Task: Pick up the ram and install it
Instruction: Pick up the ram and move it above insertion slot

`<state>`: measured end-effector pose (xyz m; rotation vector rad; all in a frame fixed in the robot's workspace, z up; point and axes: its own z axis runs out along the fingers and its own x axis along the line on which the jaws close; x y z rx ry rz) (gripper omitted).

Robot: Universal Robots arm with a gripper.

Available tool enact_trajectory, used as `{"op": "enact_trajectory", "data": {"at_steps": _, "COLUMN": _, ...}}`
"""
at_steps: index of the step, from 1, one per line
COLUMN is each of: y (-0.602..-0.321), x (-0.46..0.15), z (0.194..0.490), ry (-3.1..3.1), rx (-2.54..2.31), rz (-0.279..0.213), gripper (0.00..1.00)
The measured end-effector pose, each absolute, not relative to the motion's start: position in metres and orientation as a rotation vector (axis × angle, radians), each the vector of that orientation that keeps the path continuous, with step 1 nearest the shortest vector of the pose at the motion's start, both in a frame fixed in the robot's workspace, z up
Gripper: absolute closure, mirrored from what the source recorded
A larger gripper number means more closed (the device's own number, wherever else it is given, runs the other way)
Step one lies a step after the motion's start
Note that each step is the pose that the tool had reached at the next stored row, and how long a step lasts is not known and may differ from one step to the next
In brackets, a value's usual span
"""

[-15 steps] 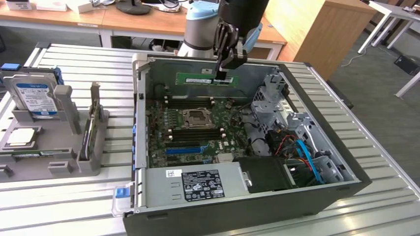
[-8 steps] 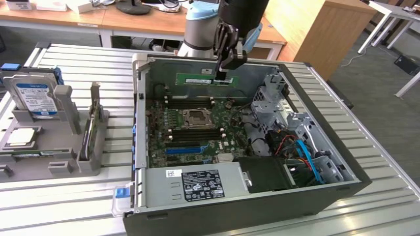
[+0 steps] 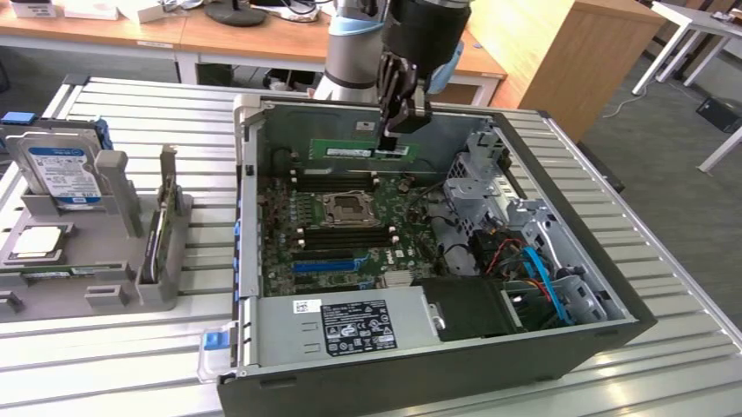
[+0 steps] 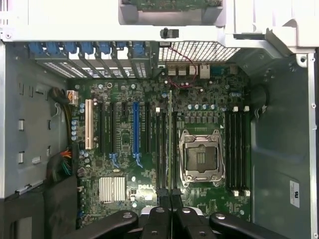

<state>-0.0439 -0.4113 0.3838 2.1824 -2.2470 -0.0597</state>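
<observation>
pale slatted tabletop [image 3: 672, 287] carries an open computer case [image 3: 464, 373] lying on its side, with wooden desks [image 3: 232, 35] behind it. at the exterior view's left a grey fixture [image 3: 116, 287] holds a blue-labelled hard drive [image 3: 64, 174] standing upright.

inside the case the green motherboard [image 3: 347, 252] lies face up, with the cpu socket [image 3: 347, 208] near its middle and a silver power supply [image 3: 347, 326] along the near wall. the arm reaches down from above the far wall, and the gripper [image 3: 394, 139] hangs over the far part of the board.

its jaws are pressed together on the ram [image 3: 347, 150], pinching the stick near the end toward the exterior view's right. the ram lies level and on edge, running along the far wall with its white label strip facing the camera, and most of its length sticks out toward the exterior view's left.

in the wrist view the dark fingers [image 4: 159, 219] meet on the ram [image 4: 171, 139], which is seen edge-on as a thin line. it runs parallel to the black memory slots beside the cpu socket [image 4: 202, 159], between that socket and the long blue slot [image 4: 135, 127]. it seems to sit above the slots rather than in one, though whether its lower edge touches anything cannot be told.
</observation>
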Motion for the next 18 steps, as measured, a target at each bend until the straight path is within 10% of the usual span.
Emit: {"op": "enact_trajectory", "data": {"at_steps": 18, "y": -0.411, "x": -0.044, "z": 0.36, "ry": -2.247, "rx": 2.183, "rz": -0.059, "gripper": 0.88}}
